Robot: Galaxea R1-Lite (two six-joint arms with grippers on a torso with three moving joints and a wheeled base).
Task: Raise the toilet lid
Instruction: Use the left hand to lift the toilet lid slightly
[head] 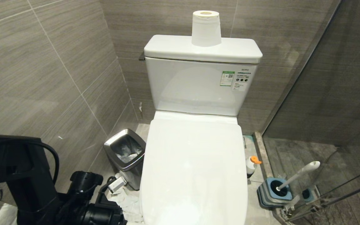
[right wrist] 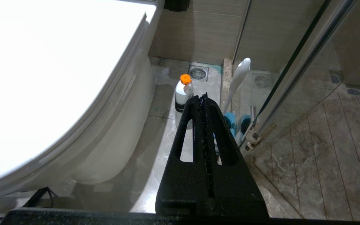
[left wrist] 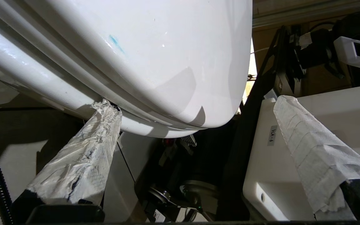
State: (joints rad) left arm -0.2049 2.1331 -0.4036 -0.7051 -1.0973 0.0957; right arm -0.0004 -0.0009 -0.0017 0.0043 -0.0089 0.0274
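The toilet lid [head: 195, 168] lies flat and closed over the bowl, its rounded front end toward the robot. The left gripper [left wrist: 195, 115] sits low at the bowl's front left corner with its fingers spread wide, holding nothing. Both fingers are wrapped in white tissue. One fingertip [left wrist: 105, 107] presses up into the seam under the lid's edge, while the other finger [left wrist: 311, 147] stands well clear of the lid, out past its rounded front. The right gripper [right wrist: 203, 100] hangs beside the bowl's right side, its two black fingers pressed together on nothing, pointing at the floor near an orange-capped bottle [right wrist: 183, 93].

Left of the bowl stands a steel waste bin [head: 125, 156], open, with crumpled paper inside. A toilet brush [head: 295, 176] stands in its blue holder [head: 273, 192] on the right. A paper roll [head: 206, 28] stands upright on the tank lid [head: 173, 48].
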